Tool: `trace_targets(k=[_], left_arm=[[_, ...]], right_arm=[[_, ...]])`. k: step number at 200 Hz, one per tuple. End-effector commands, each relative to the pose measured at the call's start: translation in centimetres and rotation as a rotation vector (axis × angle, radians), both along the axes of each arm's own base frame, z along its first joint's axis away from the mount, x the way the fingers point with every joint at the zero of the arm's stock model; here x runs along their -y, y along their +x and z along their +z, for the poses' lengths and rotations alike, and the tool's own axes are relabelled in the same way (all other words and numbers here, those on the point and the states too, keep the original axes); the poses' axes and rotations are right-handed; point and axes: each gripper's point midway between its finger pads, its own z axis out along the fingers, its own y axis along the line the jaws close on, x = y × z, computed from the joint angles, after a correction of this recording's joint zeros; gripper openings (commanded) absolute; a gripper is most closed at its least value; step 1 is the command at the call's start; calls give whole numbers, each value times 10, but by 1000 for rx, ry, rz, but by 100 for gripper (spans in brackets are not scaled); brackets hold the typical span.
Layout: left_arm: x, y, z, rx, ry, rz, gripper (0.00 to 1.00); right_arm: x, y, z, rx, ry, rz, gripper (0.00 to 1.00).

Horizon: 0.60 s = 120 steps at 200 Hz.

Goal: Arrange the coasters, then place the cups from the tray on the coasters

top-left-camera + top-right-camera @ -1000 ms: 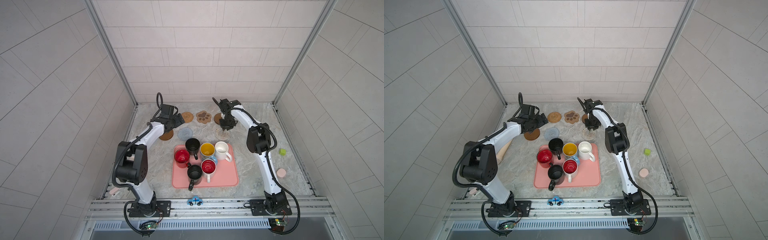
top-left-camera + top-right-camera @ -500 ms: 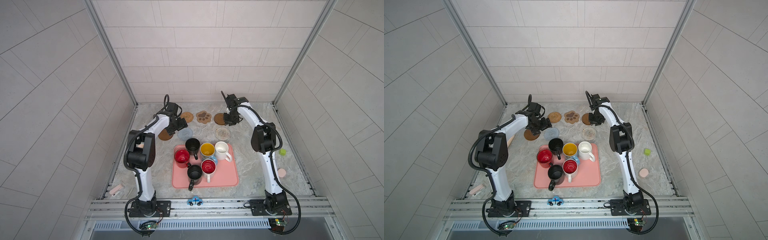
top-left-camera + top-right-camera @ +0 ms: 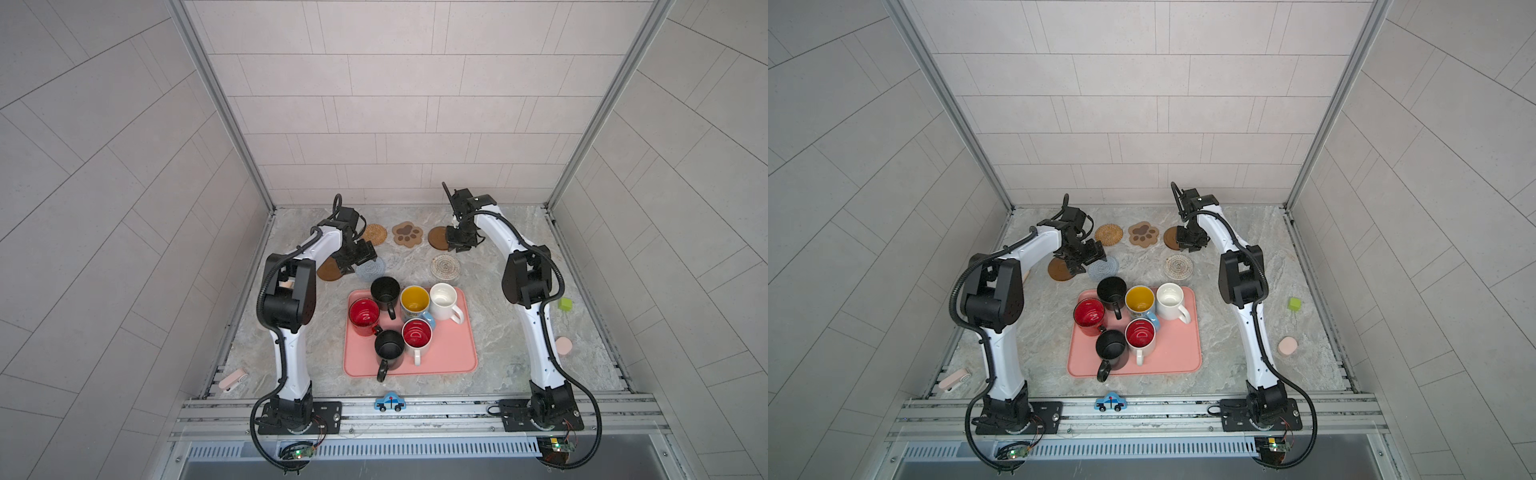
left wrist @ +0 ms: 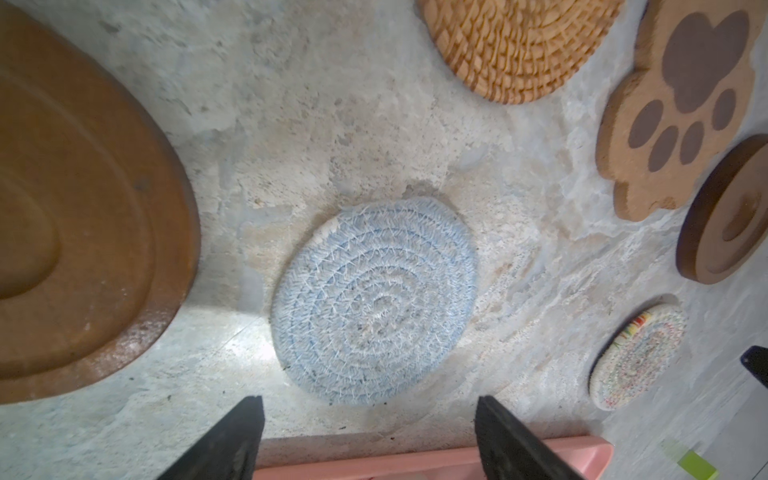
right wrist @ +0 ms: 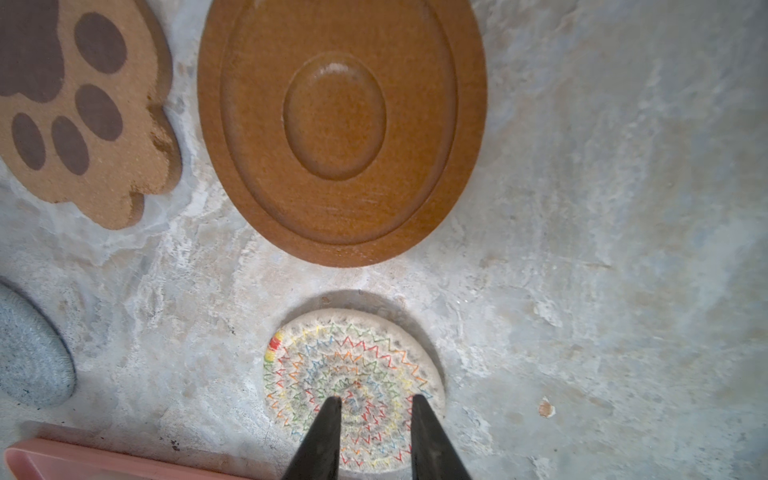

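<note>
1. Tray: smooth salmon-pink rectangle with rounded corners and a low rim. It lies flat on the marbled stone tabletop, toward the front.
2. Cups: all six are glossy, handled, upright and on the tray, spread over most of it, with only its near right corner clear.
   - Far row: black cup, blue cup with yellow inside, cream-white cup.
   - Nearer row: red cup, white cup with red inside, second black cup.
3. Coasters, far row, flat on the stone beyond the tray:
   - rattan coaster, round and coiled;
   - paw coaster, grainy tan with dark pads;
   - wooden coaster, dark brown with turned rings.
4. Coasters, nearer row, just beyond the tray:
   - second wooden coaster;
   - grey-blue coaster, coiled cord;
   - cream coaster, coiled cord with coloured zigzag stitching.
5. Left gripper: above the gap between the second wooden coaster and the grey-blue coaster. Its fingers are spread wide with nothing between them.
6. Right gripper: over the wooden coaster's edge in both top views. Its fingers stand a narrow gap apart and pinch nothing.
</note>
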Motion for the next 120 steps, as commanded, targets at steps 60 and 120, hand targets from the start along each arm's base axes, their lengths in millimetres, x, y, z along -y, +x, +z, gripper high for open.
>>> trace_targets(k=[60,120], left_arm=[[12,6,-5,9,-28,-65,74],[26,16,-12,16,-85,-111,71]], right_arm=[[0,-2,17,27,12,-14,32],[1,-5,15,13,8,-10,32]])
